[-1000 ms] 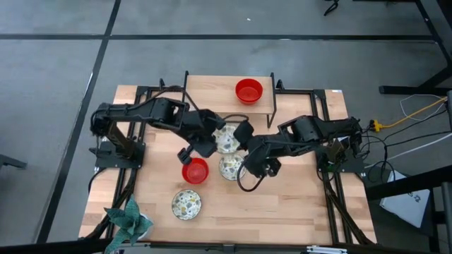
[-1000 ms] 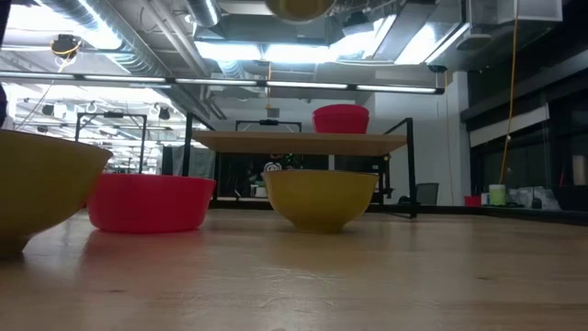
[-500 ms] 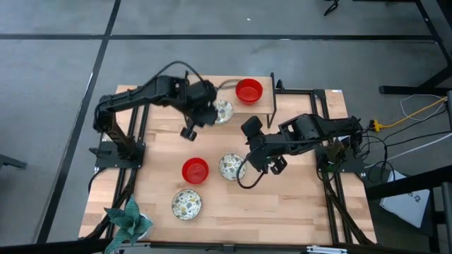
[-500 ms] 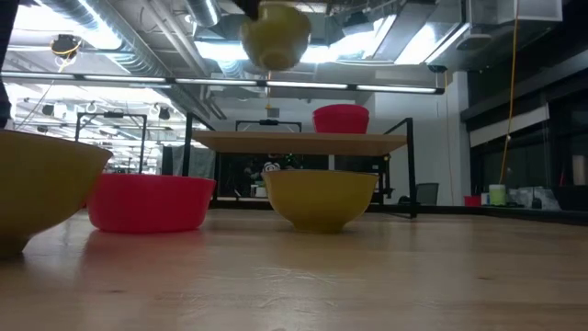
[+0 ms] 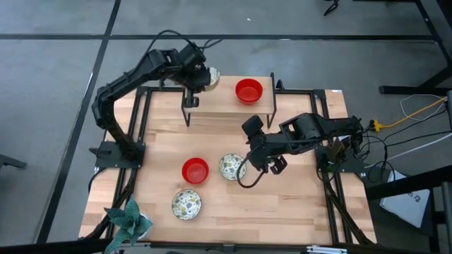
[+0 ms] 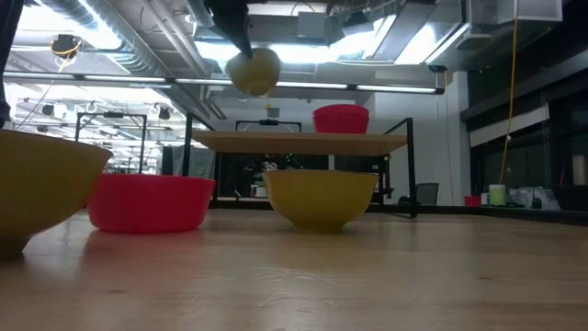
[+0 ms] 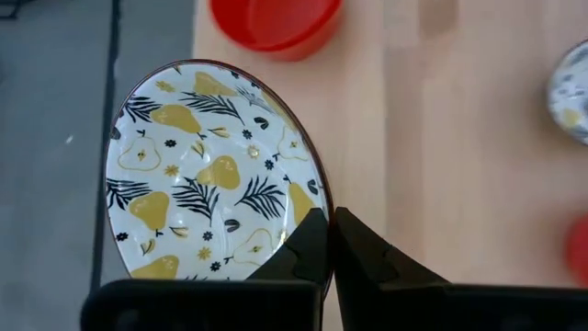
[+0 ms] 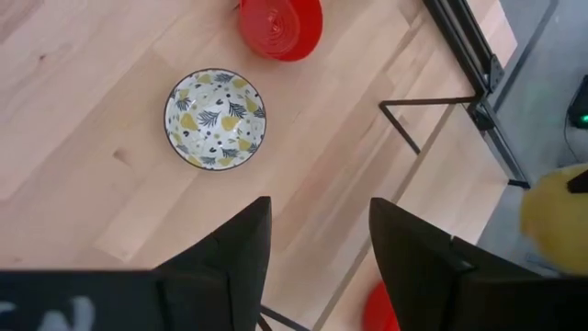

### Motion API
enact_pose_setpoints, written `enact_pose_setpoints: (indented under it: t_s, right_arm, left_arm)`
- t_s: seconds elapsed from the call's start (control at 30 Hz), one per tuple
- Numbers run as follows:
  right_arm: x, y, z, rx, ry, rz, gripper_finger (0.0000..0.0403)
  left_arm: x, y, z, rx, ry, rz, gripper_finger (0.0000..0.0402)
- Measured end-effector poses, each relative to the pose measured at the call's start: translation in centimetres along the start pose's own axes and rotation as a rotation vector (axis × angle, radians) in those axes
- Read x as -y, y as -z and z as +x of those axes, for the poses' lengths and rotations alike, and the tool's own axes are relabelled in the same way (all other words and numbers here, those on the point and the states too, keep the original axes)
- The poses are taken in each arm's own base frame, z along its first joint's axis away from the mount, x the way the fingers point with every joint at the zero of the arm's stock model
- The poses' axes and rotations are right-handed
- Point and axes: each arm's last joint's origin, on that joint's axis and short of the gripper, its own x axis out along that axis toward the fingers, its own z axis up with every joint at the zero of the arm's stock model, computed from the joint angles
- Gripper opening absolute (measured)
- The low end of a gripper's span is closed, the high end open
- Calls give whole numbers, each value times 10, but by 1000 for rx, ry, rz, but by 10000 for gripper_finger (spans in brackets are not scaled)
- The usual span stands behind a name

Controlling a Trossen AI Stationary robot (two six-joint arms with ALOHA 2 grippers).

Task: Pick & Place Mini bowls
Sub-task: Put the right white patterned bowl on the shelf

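The wooden tabletop [image 5: 296,204] is bare across its near right part, which leaves open room there. A small raised shelf [image 5: 226,99] on thin black legs stands at the far edge, and a teal leafy object [image 5: 129,219] sits at the near left corner.

The left hand [image 5: 200,76] is held high over the far left end of the shelf, its arm reaching out over the far edge of the tabletop. Its fingers [image 7: 354,262] are clamped on the rim of a patterned bowl [image 7: 207,175], white inside with yellow pears and dark leaves, which hangs tilted in the air with nothing under it touching. In the low view this bowl shows its yellow underside above the shelf's left end.

The right hand [image 5: 260,164] hovers over the middle of the tabletop, just right of a second patterned bowl [image 5: 231,166]. Its fingers [image 8: 230,253] stand apart with nothing between them.

A red bowl [image 5: 248,90] sits on the right part of the shelf. Another red bowl [image 5: 195,170] stands on the tabletop just left of the second patterned bowl, close but apart from it. A third patterned bowl [image 5: 186,204] lies nearer, toward the near edge, to the left of centre.

Beyond the tabletop is grey floor with dark lines; the low view looks into a large room with ceiling lights and pipes.
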Motion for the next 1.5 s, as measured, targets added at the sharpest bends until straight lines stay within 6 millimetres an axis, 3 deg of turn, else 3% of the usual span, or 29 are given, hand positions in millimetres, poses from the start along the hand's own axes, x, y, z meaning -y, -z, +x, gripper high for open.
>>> enact_pose_setpoints:
  t_s: [0.2, 0.63, 1.5]
  right_arm:
    - [0, 0, 0, 0, 0, 34, 184]
    - [0, 0, 0, 0, 0, 93, 184]
    - [0, 0, 0, 0, -1, 91, 184]
  left_arm:
    - [2, -5, 14, -31, 7, 74, 3]
    - [-6, -11, 89, -252, 1, 129, 3]
    - [-5, -8, 100, -282, -11, -49, 3]
